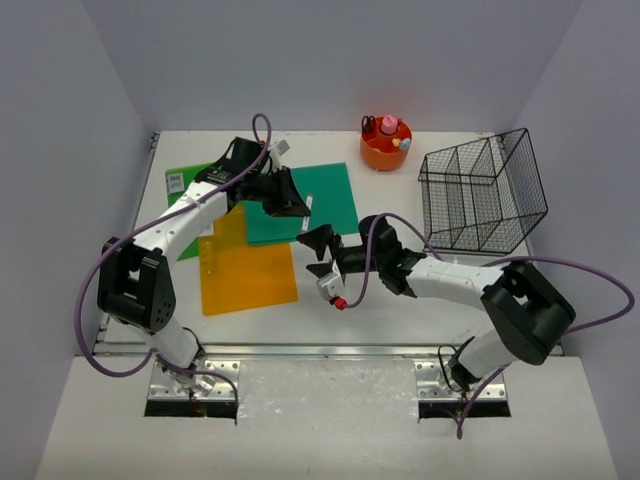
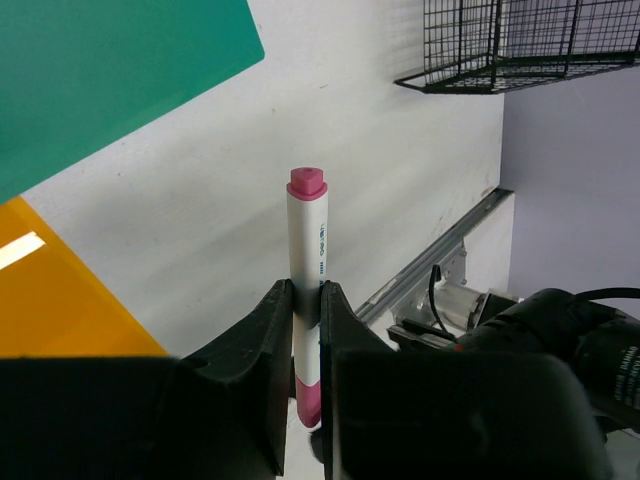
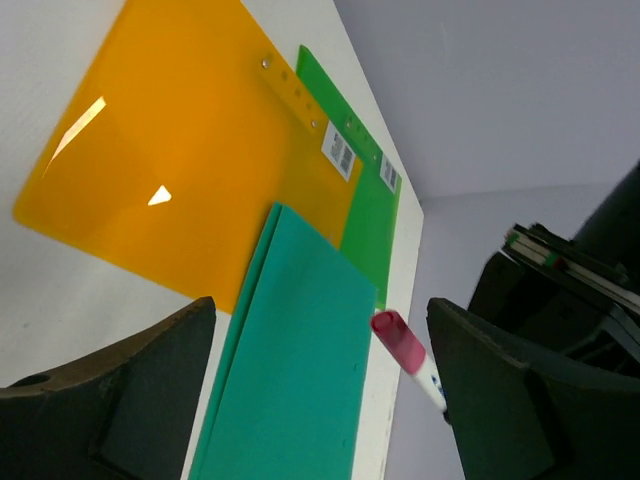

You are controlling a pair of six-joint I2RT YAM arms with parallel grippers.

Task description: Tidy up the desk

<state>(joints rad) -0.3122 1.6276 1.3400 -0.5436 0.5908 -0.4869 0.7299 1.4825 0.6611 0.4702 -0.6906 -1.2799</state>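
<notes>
The white desk (image 1: 400, 305) holds an orange folder (image 1: 245, 268), a teal folder (image 1: 325, 190) and a green folder (image 1: 188, 182), overlapping at the left. My left gripper (image 1: 298, 202) is above the teal folder, shut on a white marker with pink caps (image 2: 306, 240); its fingers (image 2: 268, 330) pinch the barrel near its middle. My right gripper (image 1: 322, 252) is open and empty just right of the orange folder. In the right wrist view (image 3: 320, 400) the marker's end shows beside the right-hand finger, at the teal folder's right edge.
A black wire basket (image 1: 485, 190) stands at the back right. An orange pen holder (image 1: 385, 148) with several items stands at the back centre. Lavender walls close three sides. A metal rail (image 1: 330, 350) runs along the front edge.
</notes>
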